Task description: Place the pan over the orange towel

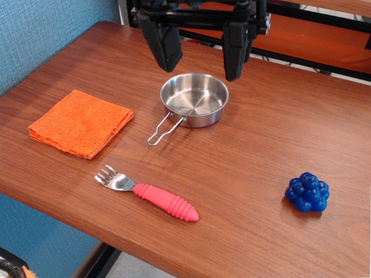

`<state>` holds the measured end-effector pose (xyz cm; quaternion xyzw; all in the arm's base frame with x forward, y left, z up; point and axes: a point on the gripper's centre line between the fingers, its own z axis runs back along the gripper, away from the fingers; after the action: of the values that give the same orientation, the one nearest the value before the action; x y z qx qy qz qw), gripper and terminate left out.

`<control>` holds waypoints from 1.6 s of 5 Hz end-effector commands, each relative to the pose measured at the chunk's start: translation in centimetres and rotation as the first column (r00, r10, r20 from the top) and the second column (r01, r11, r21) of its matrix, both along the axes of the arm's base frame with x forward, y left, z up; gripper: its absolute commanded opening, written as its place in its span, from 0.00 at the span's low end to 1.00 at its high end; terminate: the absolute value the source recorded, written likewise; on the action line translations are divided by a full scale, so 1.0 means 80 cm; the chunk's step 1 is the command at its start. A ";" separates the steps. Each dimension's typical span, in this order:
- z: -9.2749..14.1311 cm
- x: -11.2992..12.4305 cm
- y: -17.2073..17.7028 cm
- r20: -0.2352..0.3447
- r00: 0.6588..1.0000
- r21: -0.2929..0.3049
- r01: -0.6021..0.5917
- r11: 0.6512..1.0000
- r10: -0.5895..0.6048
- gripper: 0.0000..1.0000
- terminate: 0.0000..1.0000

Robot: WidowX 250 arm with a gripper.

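Observation:
The pan [194,99] is small, round and shiny steel. It sits on the wooden table at centre, with its wire-loop handle [161,131] pointing to the front left. The orange towel [81,123] lies folded flat at the left, apart from the pan. My gripper [203,63] hangs above the far rim of the pan, open and empty. Its two black fingers [165,46] are spread about as wide as the pan.
A metal fork with a pink handle [148,194] lies in front of the pan. A blue bunch of toy grapes [308,191] sits at the front right. A blue wall runs along the left. The table's front edge [174,263] is close.

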<state>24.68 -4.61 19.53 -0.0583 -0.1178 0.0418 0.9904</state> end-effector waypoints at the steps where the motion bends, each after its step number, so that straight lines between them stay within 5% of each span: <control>1: 0.000 0.000 0.000 0.000 1.000 0.000 0.000 1.000 0.000 1.00 0.00; 2: -0.016 0.031 0.005 -0.038 0.996 0.048 -0.080 0.996 0.082 1.00 0.00; 4: -0.061 0.113 0.015 -0.026 1.000 0.151 -0.006 0.989 0.010 1.00 0.00; 6: -0.118 0.184 0.017 -0.047 0.995 0.139 0.099 0.985 -0.093 1.00 0.00; 8: -0.159 0.202 0.015 -0.114 0.989 0.149 0.109 0.983 -0.093 1.00 0.00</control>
<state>40.26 -3.17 4.85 0.0162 -0.0361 -0.0131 0.9991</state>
